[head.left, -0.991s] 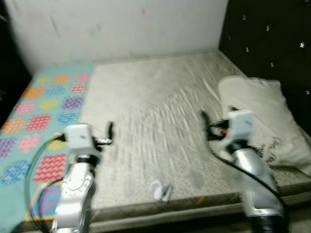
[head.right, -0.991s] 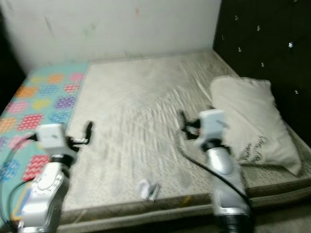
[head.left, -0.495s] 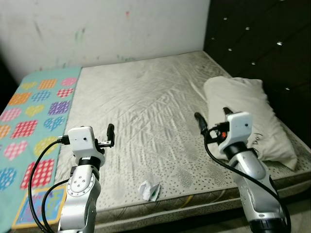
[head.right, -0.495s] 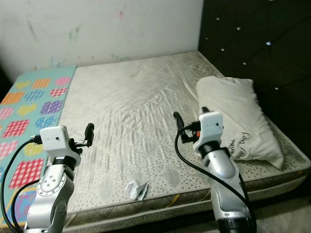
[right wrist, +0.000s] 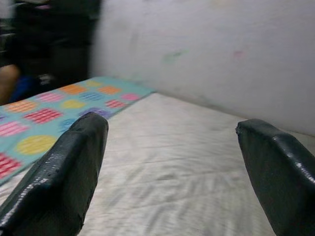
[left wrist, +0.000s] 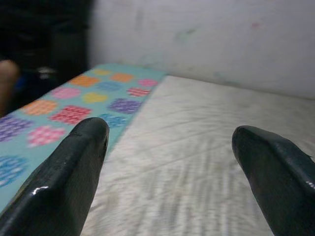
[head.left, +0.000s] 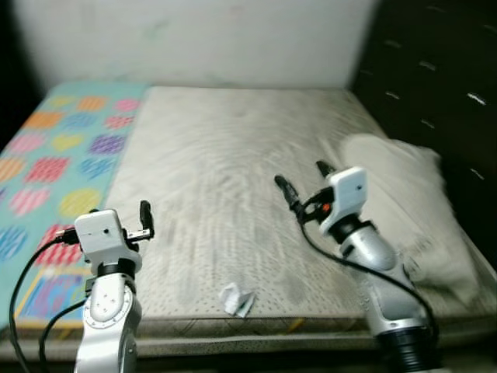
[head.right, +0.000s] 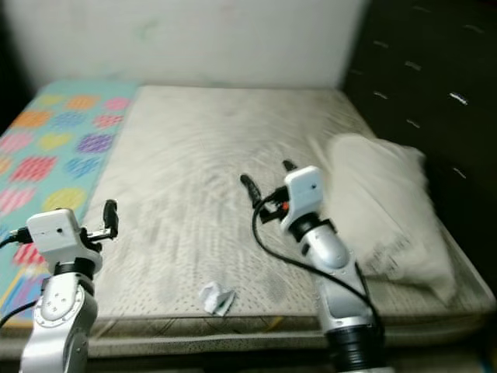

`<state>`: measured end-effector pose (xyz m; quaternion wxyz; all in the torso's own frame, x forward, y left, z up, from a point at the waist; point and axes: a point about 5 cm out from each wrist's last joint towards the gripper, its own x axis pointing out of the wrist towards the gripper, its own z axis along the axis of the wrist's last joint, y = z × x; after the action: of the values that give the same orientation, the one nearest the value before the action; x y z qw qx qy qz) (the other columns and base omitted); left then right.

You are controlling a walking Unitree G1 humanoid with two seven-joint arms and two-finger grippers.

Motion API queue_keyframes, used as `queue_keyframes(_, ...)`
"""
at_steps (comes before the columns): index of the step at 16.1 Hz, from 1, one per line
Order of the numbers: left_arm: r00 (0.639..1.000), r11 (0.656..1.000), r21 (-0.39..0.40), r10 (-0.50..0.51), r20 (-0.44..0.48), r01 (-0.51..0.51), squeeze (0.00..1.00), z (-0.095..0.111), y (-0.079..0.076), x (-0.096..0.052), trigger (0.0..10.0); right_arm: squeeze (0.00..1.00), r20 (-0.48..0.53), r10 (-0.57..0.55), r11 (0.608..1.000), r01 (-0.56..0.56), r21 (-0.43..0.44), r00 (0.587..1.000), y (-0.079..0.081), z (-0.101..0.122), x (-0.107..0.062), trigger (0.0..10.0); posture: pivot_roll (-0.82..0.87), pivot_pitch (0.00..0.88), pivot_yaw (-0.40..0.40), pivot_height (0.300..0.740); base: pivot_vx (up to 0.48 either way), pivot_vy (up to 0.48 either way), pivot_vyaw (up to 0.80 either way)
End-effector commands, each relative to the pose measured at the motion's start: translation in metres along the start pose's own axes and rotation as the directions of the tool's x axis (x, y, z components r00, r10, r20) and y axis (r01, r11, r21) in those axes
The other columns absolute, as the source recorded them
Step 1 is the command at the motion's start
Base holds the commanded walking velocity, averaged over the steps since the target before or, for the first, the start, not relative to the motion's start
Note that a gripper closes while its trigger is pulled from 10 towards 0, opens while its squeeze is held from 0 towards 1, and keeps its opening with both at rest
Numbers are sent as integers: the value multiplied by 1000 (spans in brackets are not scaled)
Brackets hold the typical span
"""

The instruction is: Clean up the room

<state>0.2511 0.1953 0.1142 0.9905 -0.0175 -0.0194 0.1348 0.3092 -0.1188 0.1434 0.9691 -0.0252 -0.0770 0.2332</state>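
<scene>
Robot is standing at the foot edge of a bare, pale grey mattress [head.left: 225,171], both silver arms raised over it. The left gripper [head.left: 144,220] is hovering above the near left part of the bed, beside a turquoise sheet printed with coloured hearts and circles [head.left: 54,148]; in its wrist view the two black fingers [left wrist: 64,182] are standing wide apart with nothing between them. The right gripper [head.left: 303,180] is hanging over the middle of the mattress, its fingers [right wrist: 59,177] likewise spread wide and empty. A small crumpled scrap of white paper [head.left: 237,299] is lying on the mattress near the front edge, between the two arms and nearer than both grippers, touching neither. A rumpled cream pillow [head.left: 404,194] is resting along the right side against a dark tufted headboard [head.left: 435,78]. Head views are somewhat blurred, so finer detail of the scrap is not readable. Judging by this, the tidy-up is only beginning: the robot is lining itself up with the bed and nothing is being held. The next move likely calls for lowering one open gripper onto the scrap, closing gently on a light, crushable piece, without snagging the mattress cover.
</scene>
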Motion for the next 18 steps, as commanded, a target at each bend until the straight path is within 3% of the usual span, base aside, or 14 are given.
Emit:
queue_keyframes(1, 1000, 1000, 28, 8, 23, -9, 0, 4, 2, 0, 10000, 0, 24, 13, 1000, -13, -15, 1000, 2, 5, 4, 10000, -73, 0, -31, 740, 0, 0, 800)
queue_keyframes(5, 1000, 999, 49, 4, 1, -4, 0, -3, 3, -1, 10000, 0, 26, -31, 999, 32, -6, 999, 0, 5, -1, 10000, -116, 0, -25, 740, 0, 0, 197)
queue_keyframes(7, 999, 999, 31, -20, -28, 20, 0, -10, -4, 0, 10000, 0, 8, -28, 999, 29, -22, 1000, 0, 2, -8, 10000, -142, 0, -27, 740, 0, 0, 0)
queue_keyframes(11, 991, 994, -21, -108, -78, 107, 0, -18, -15, -4, 10000, 0, -31, -133, 991, 132, -34, 991, -16, -8, -22, 10000, -164, 0, 2, 740, 0, 0, 0)
queue_keyframes(15, 991, 995, 6, -99, -92, 100, 0, -21, -5, -3, 10000, 0, -31, -151, 988, 150, -20, 988, -19, -6, -29, 10000, -171, 0, 13, 740, 0, 0, 0)
queue_keyframes(18, 990, 997, 31, -64, -127, 69, 0, -28, 15, -17, 10000, 0, -95, -164, 986, 160, -53, 982, -27, -13, -60, 10000, -178, 0, 3, 740, 0, 0, 0)
